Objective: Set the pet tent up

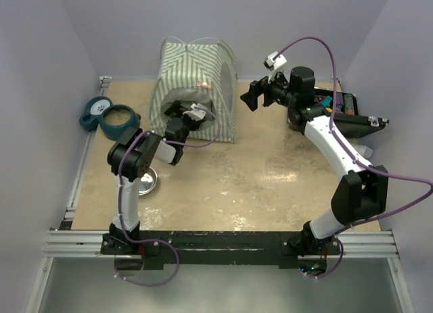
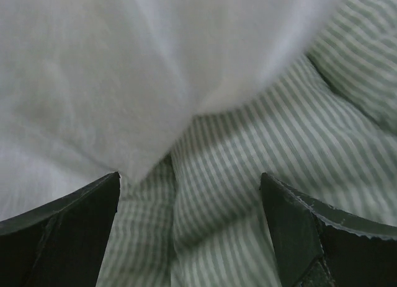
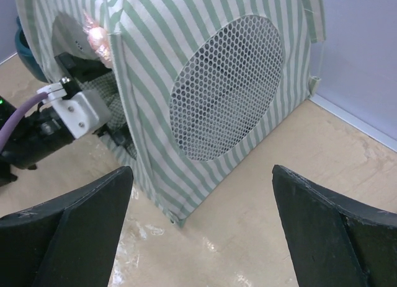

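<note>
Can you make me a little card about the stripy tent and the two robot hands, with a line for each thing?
Tent: pet tent stands upright at the far side of the table
Tent side: round mesh window faces the right gripper
Left gripper: open, inside the tent's front opening, white cloth and striped fabric just ahead of it
Right gripper: open, holding nothing, off to the right of the tent
Other things: teal pet dish left of the tent; metal bowl beside the left arm
</note>
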